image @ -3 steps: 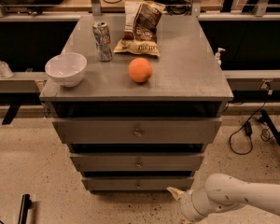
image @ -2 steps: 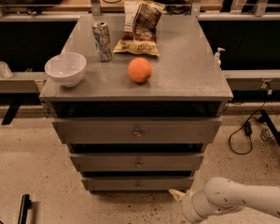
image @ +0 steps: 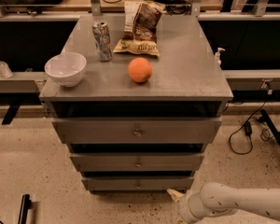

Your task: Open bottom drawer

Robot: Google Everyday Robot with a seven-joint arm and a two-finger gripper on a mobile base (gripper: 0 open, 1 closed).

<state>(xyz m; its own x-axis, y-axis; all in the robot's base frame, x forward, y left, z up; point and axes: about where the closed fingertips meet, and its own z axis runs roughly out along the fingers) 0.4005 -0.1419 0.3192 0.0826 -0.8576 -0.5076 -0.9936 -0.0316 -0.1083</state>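
The bottom drawer (image: 138, 184) is the slim grey front lowest on the cabinet, with a small round knob at its centre; it sits pushed in under the two larger drawer fronts. My white arm (image: 233, 203) reaches in from the lower right along the floor. The gripper (image: 175, 195) at its end lies low by the drawer's right corner, just below and to the right of the front. Only a pale tip of it shows past the wrist.
On the cabinet top (image: 186, 69) stand a white bowl (image: 65, 69), a soda can (image: 102, 41), a chip bag (image: 140, 27) and an orange (image: 140, 70). Black cables (image: 245, 132) trail on the floor at right. A dark bar (image: 23, 209) lies at lower left.
The arm has moved down towards the floor near the cabinet's lower right corner. The drawers and the things on top have not moved.
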